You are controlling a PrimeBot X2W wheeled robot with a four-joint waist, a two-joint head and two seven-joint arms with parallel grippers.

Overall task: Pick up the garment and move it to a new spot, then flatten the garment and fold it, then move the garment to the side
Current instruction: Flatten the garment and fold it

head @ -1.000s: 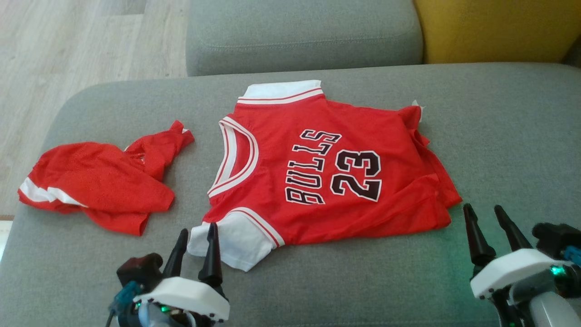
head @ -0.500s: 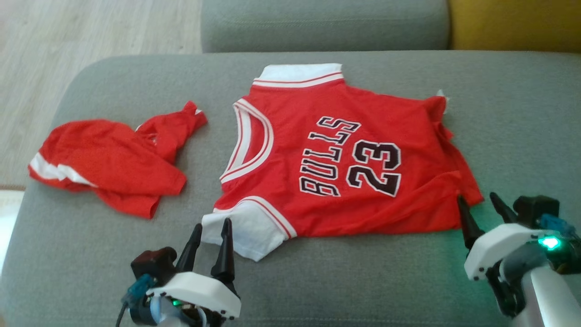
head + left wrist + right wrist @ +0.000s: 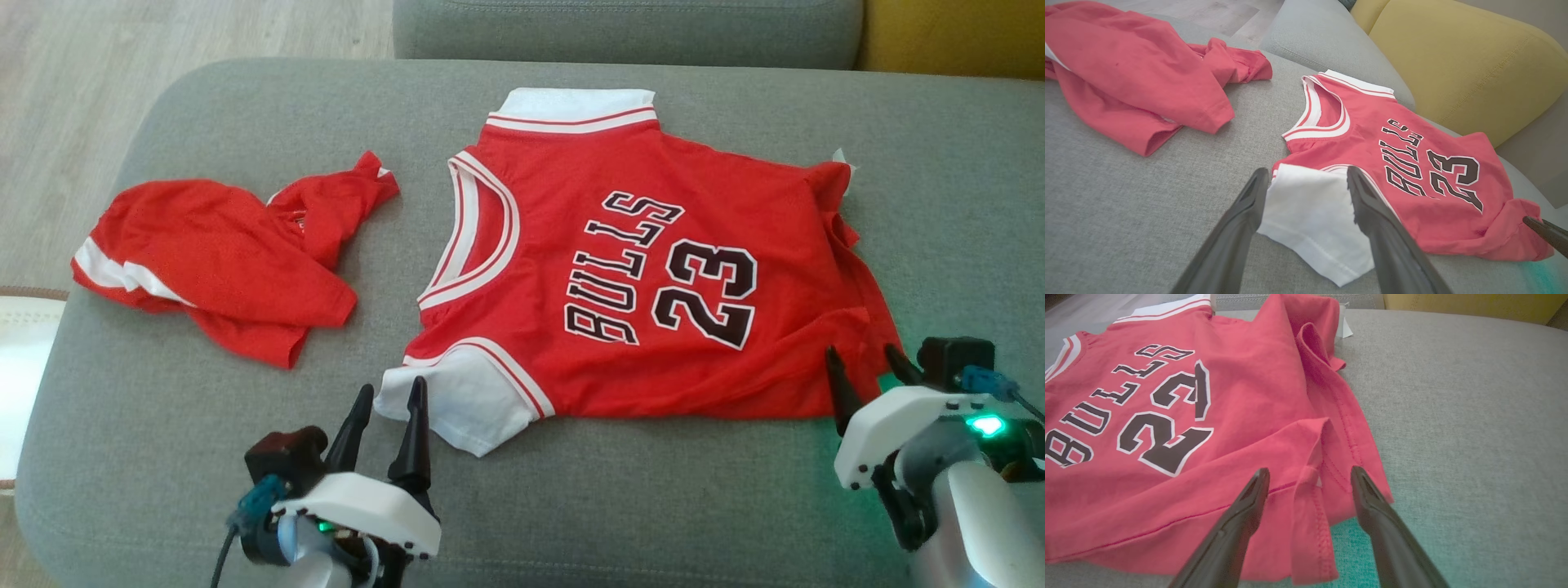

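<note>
**Foreground.** The left claw (image 3: 392, 390) and right claw (image 3: 861, 355), both released with fingers spread and holding nothing, stand at the near edge of the jersey (image 3: 637, 269). The left claw's fingers bracket the white sleeve (image 3: 457, 404), which lies flat on the sofa seat (image 3: 653, 506). The right claw's fingers straddle the hem corner (image 3: 861, 322), where the cloth is doubled over in a loose ridge.

**Middle ground.** The jersey lies print upward near the middle of the seat, neck to the robot's left and hem to its right. It is mostly smooth but rumpled along the hem side. The step in hand appears to be a two-point grasp of the near edge. To do it well, each claw should descend until one finger slips beneath the cloth. Both should clench together, and the right should gather the whole ridge, lest a single layer peel away.

**Beyond, left.** A second red garment (image 3: 220, 261) lies crumpled, apart from the jersey.

**Background.** The backrest (image 3: 620, 28) and a yellow cushion (image 3: 955, 37).
</note>
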